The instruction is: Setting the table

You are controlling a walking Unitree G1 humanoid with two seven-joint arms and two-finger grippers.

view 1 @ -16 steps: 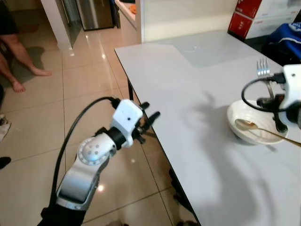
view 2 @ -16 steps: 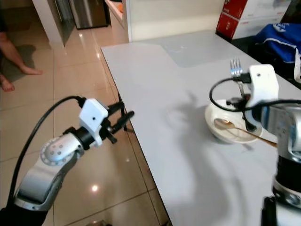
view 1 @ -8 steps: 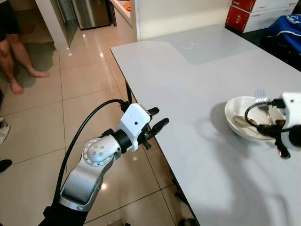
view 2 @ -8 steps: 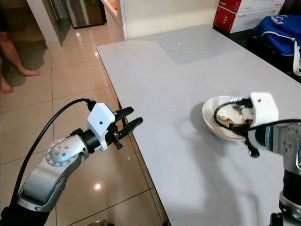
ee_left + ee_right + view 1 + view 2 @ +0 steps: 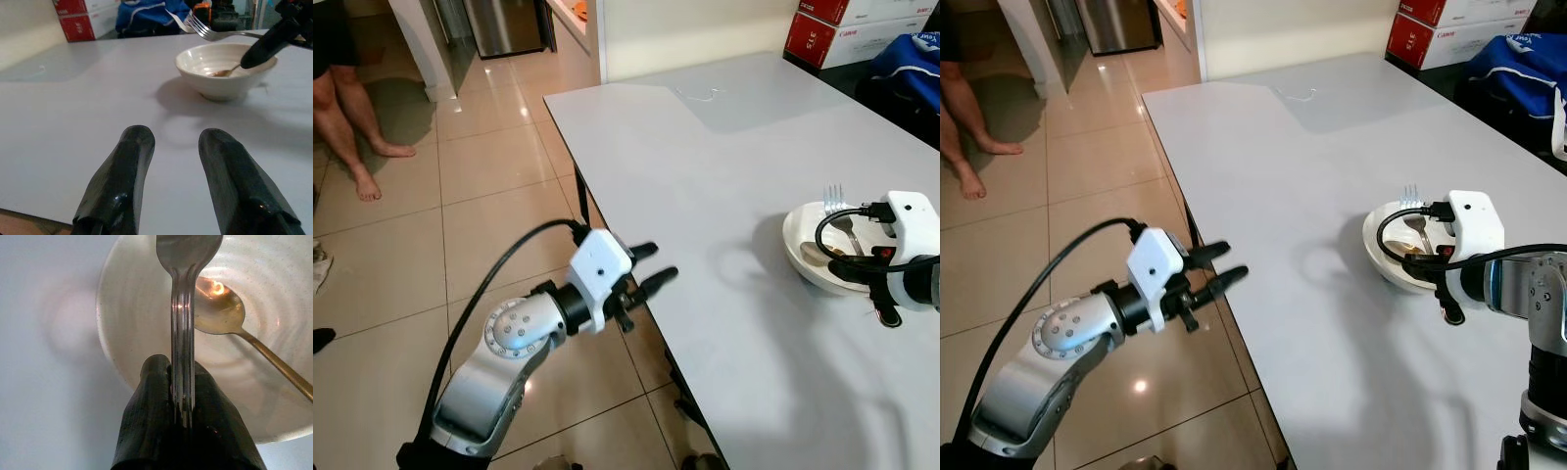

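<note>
A white bowl (image 5: 803, 257) stands on the grey table (image 5: 724, 157) at the right, with a gold spoon (image 5: 222, 313) lying inside it. My right gripper (image 5: 884, 308) is shut on a silver fork (image 5: 842, 217), whose tines point up and away over the bowl; the wrist view has the fork handle (image 5: 182, 347) pinched between the black fingers (image 5: 151, 426) above the bowl's rim (image 5: 110, 340). My left gripper (image 5: 651, 266) is open and empty at the table's near left edge, level with the tabletop, its fingertips (image 5: 134, 147) pointing toward the bowl (image 5: 220, 68).
Red and white boxes (image 5: 832, 24) and a blue bag (image 5: 911, 59) sit at the far right behind the table. A person's bare legs (image 5: 347, 108) stand on the tiled floor at the far left. A steel appliance (image 5: 504, 24) is at the back.
My right gripper has lowered the fork a little toward the bowl. The left gripper has edged right toward the table edge.
</note>
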